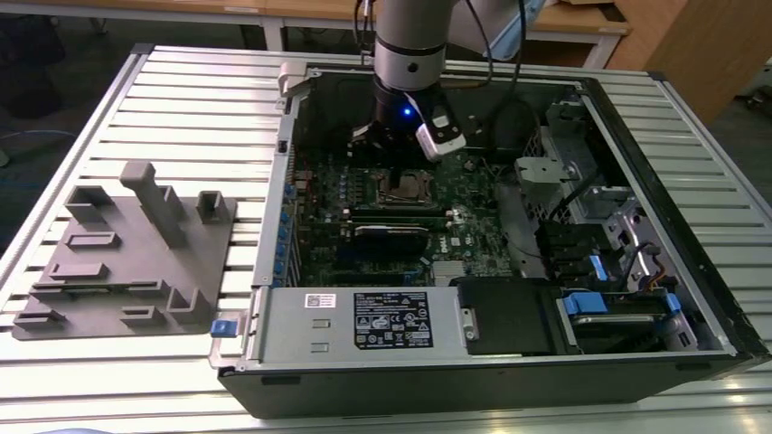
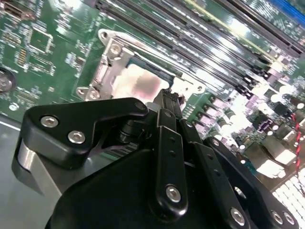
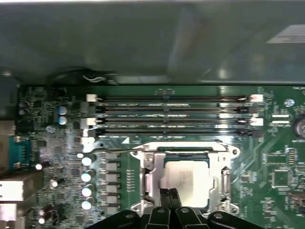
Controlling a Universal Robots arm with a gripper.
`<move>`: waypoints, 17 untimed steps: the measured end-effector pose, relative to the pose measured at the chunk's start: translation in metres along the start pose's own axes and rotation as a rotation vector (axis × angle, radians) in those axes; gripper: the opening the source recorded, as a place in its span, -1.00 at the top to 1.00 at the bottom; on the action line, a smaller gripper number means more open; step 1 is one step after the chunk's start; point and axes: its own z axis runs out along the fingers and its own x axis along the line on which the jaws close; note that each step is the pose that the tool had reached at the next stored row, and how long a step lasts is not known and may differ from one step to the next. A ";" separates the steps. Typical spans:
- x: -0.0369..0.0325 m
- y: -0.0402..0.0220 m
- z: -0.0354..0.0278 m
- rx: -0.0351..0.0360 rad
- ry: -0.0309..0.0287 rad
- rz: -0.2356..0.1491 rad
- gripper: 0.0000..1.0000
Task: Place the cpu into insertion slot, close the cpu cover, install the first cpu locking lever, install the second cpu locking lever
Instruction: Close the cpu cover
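At the exterior view's left a grey fixture point(image 1: 121, 253) lay on the table, close beside the open case point(image 1: 483, 389). Toward the centre, the arm stood over the green board point(image 1: 471, 226). In the first wrist view the cpu point(image 3: 186, 177) sat in the slot point(image 3: 233, 151) with the cover point(image 3: 149, 177) down around it. The gripper point(image 3: 169, 192), clenched on nothing, hung at the cover's edge; contact could not be told. Seating looked done, with cover-closing or the first lever point(image 3: 112, 150) in hand. Any move there called for fine aim at thin wire.
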 end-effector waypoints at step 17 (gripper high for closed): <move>0.0105 -0.0001 0.0041 -0.0163 0.0003 0.000 0.79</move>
